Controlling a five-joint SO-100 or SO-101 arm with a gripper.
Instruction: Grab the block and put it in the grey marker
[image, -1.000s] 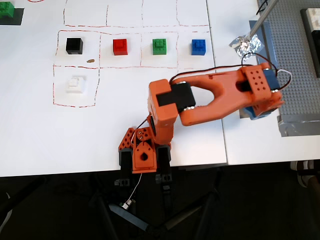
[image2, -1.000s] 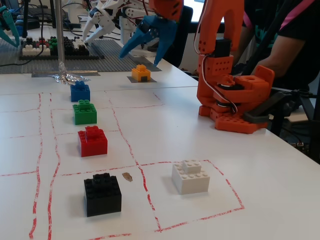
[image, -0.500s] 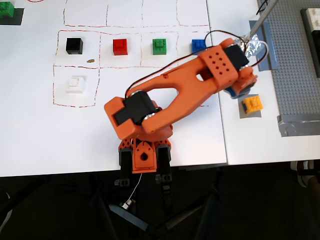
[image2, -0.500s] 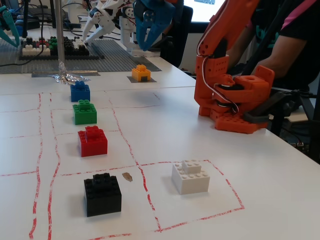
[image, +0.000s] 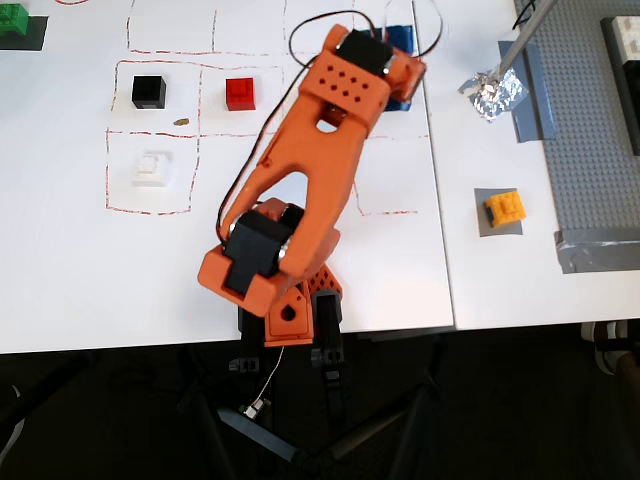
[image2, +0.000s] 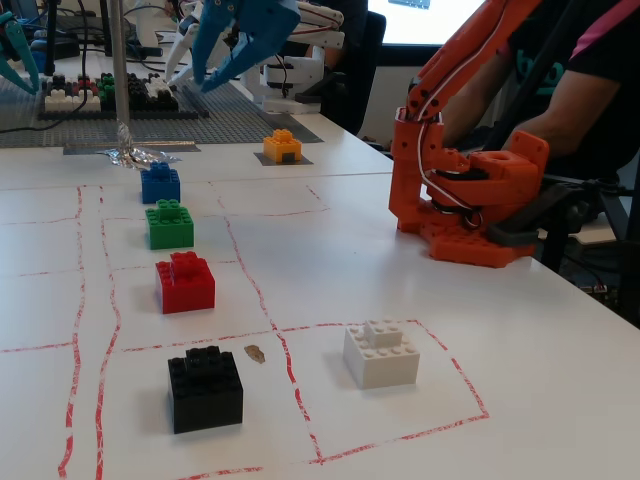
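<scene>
orange-yellow, the block already sits on the grey marker, so we only need retreat; pincer is holding nothing, open or shut we cannot tell.

The block looks like hard moulded plastic, orange-yellow with a slight sheen, and sits on the grey marker, a flat matt patch near the worktop's right edge in the overhead view. The table is smooth white with a faint gloss, its red lines rough and hand-drawn. The red brick, black brick and white brick are glossy plastic. The arm is matt orange plastic with a finely ridged, printed look. Crumpled foil shines metallic. The studded baseplate is dull grey plastic.
</scene>
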